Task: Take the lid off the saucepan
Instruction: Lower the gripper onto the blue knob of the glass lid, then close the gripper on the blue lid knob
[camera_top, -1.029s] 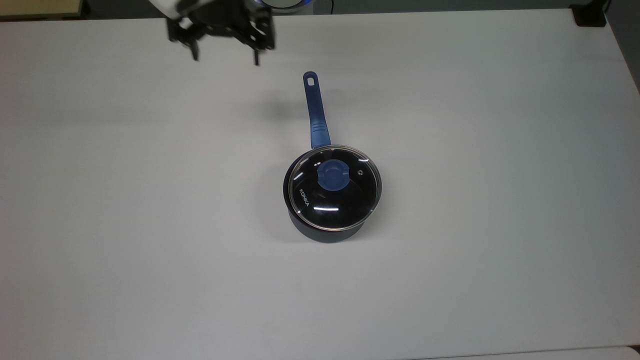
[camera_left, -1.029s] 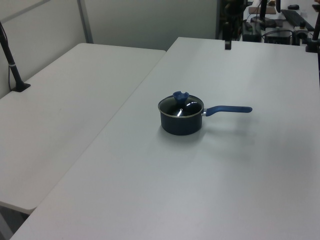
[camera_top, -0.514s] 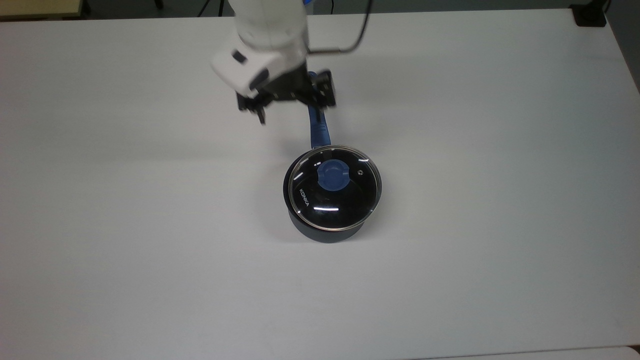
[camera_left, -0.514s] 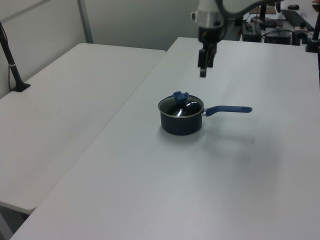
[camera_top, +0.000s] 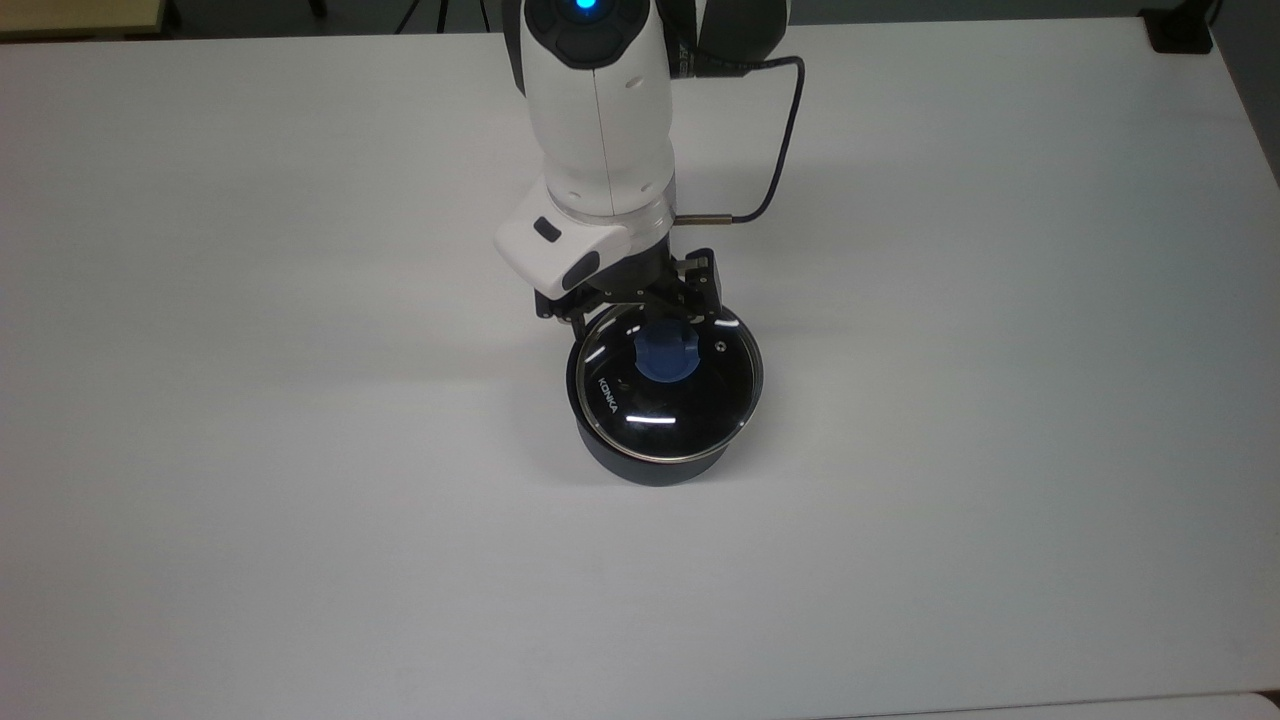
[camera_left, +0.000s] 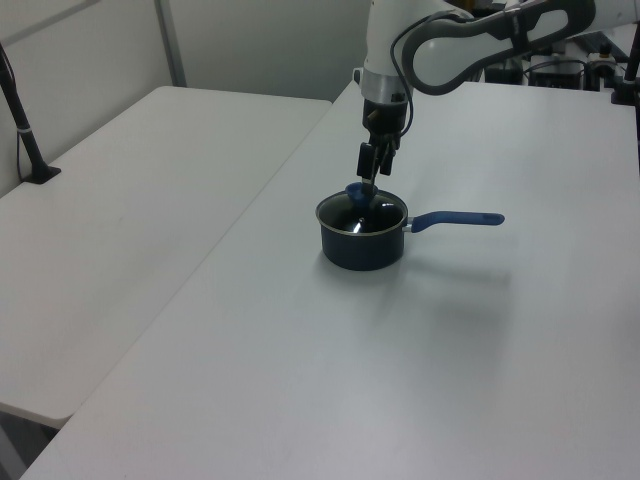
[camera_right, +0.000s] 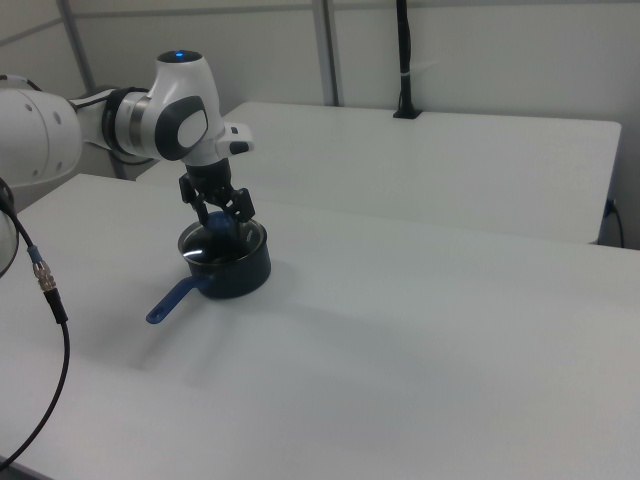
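Note:
The dark saucepan (camera_top: 640, 468) stands mid-table with the glass lid (camera_top: 690, 405) seated on it, blue knob (camera_top: 668, 356) at the centre. In the top view the arm covers the blue handle, which shows as the handle (camera_left: 455, 218) in the left view and the handle (camera_right: 172, 299) in the right view. My gripper (camera_top: 640, 315) is open and points down over the lid's handle-side edge, its fingers spread to either side just behind the knob. In the left view the gripper (camera_left: 367, 178) hangs close above the knob (camera_left: 356, 190). The right view has the gripper (camera_right: 222, 218) over the lid (camera_right: 222, 243).
The white table (camera_top: 300, 500) has wide free room on all sides of the pan. A black cable (camera_top: 785, 140) loops from the arm. A second table (camera_left: 120, 200) adjoins at the left view's left, with a black post (camera_left: 25, 130) on it.
The arm has swept from the table's far edge toward the pan and come down. The gripper now hangs over the lid by the knob. Saucepan and lid have not moved.

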